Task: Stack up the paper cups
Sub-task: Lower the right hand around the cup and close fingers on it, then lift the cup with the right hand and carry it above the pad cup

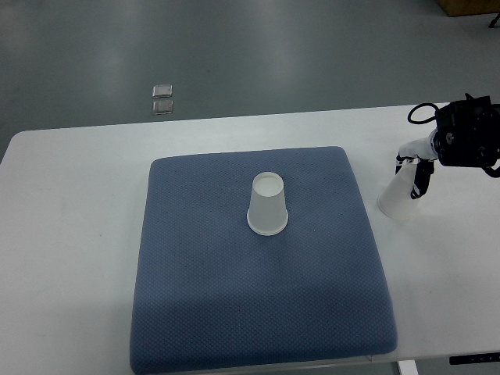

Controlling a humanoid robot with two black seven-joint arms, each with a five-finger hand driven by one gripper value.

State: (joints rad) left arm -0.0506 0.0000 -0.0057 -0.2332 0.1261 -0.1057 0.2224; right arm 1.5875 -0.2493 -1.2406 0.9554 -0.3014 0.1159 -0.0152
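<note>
A white paper cup (pixel 267 205) stands upside down near the middle of the blue mat (pixel 203 297). A second paper cup (pixel 397 197) is off the mat to the right, on the white table, tilted with its wide mouth down and to the left. My right hand (pixel 416 166) comes in from the right edge on a black arm and is shut on this second cup's narrow upper end. Whether the cup's rim touches the table is unclear. The left arm does not show.
The white table (pixel 70 234) extends left and right of the mat. Beyond its far edge is grey floor with two small clear plates (pixel 162 100). A brown box corner (pixel 469 6) shows at the top right.
</note>
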